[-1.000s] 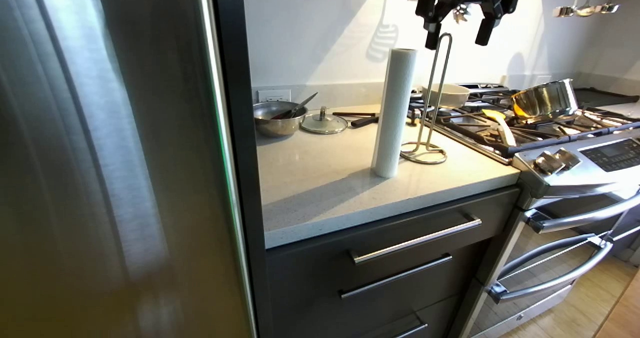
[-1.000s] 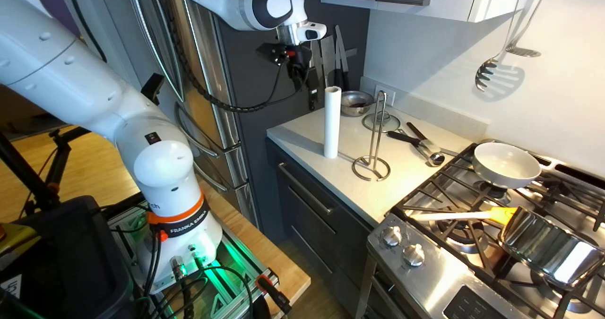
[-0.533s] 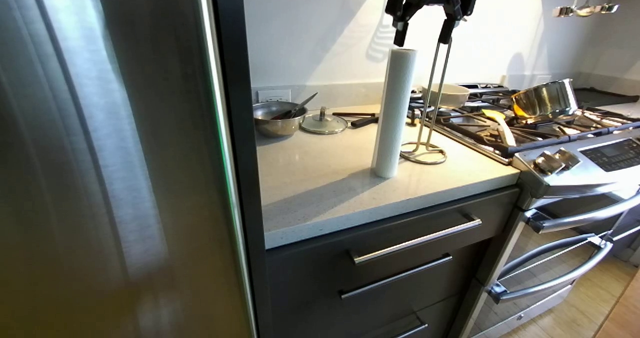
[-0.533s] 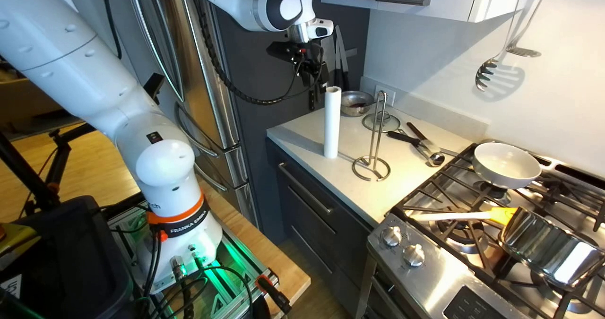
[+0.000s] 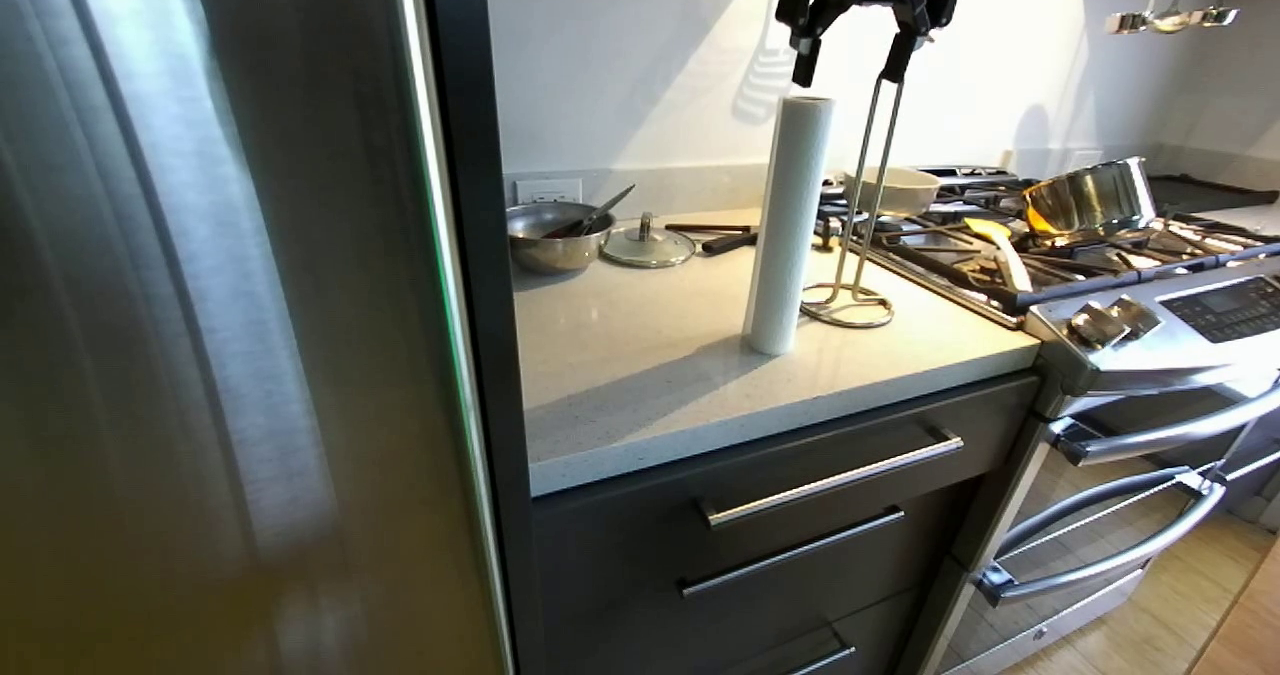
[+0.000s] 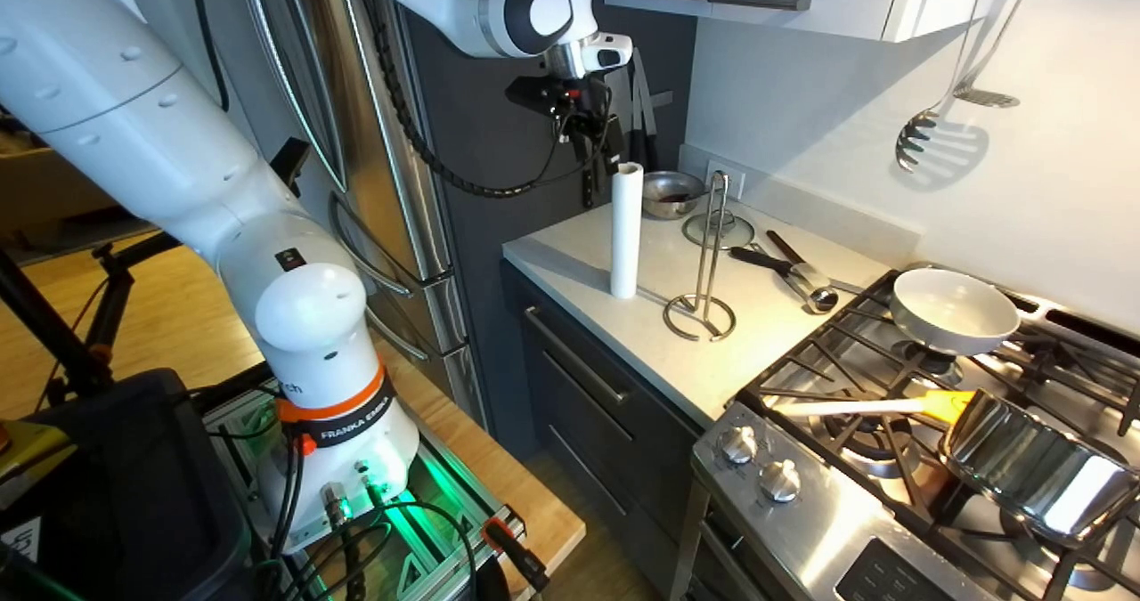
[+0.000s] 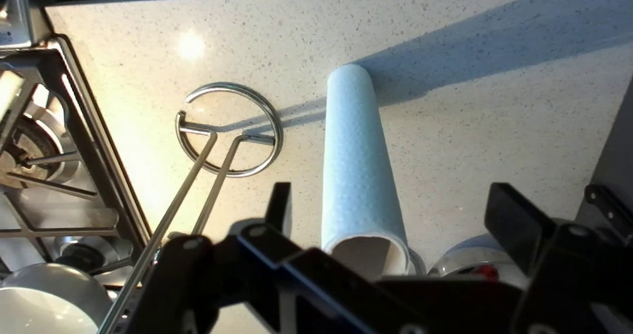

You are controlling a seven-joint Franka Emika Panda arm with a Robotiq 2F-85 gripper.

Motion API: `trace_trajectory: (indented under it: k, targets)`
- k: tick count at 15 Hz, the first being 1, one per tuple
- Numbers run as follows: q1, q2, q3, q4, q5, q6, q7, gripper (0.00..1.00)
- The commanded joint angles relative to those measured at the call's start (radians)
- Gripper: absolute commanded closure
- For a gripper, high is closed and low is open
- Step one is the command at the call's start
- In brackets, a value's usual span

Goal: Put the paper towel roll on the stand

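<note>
The paper towel roll [image 5: 790,225] stands upright on the counter, apart from the stand; it also shows in an exterior view [image 6: 626,231] and the wrist view [image 7: 358,161]. The wire stand [image 5: 850,326] is empty beside it, also visible in an exterior view [image 6: 706,254] and the wrist view [image 7: 279,131]. My gripper [image 5: 848,77] points down, open and empty, near the roll's top, also in an exterior view [image 6: 599,182]. In the wrist view the roll's upper end shows between the spread fingers [image 7: 391,198], touching neither. A finger hides the stand's top in an exterior view.
A metal bowl [image 5: 560,245], a glass lid [image 5: 648,245] and dark-handled utensils [image 6: 757,260] lie at the counter's back. The stove [image 6: 837,423] beside the stand holds a white bowl [image 6: 953,312], a tilted pot [image 6: 1042,463] and a spatula [image 6: 855,407]. A fridge [image 5: 250,355] flanks the counter.
Over the last second my open gripper moved towards the roll, leftward in an exterior view, then shifted only slightly in the last half second. The roll and stand have not moved.
</note>
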Motion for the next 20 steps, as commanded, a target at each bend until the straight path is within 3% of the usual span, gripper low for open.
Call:
trace_trajectory:
  k: [1, 14, 15, 17, 18, 19, 20]
  targets:
    - [0.008, 0.035, -0.038, 0.022, 0.026, 0.011, -0.031, 0.00]
    - [0.015, 0.146, -0.077, 0.102, 0.033, 0.007, -0.099, 0.00]
    - [0.015, 0.154, -0.077, 0.107, 0.032, 0.004, -0.100, 0.15]
    - [0.017, 0.164, -0.077, 0.113, 0.029, 0.009, -0.107, 0.29]
    - [0.017, 0.168, -0.078, 0.116, 0.026, 0.011, -0.109, 0.30]
    - [0.017, 0.172, -0.078, 0.119, 0.024, 0.013, -0.111, 0.14]
    - [0.017, 0.175, -0.078, 0.120, 0.024, 0.014, -0.113, 0.11]
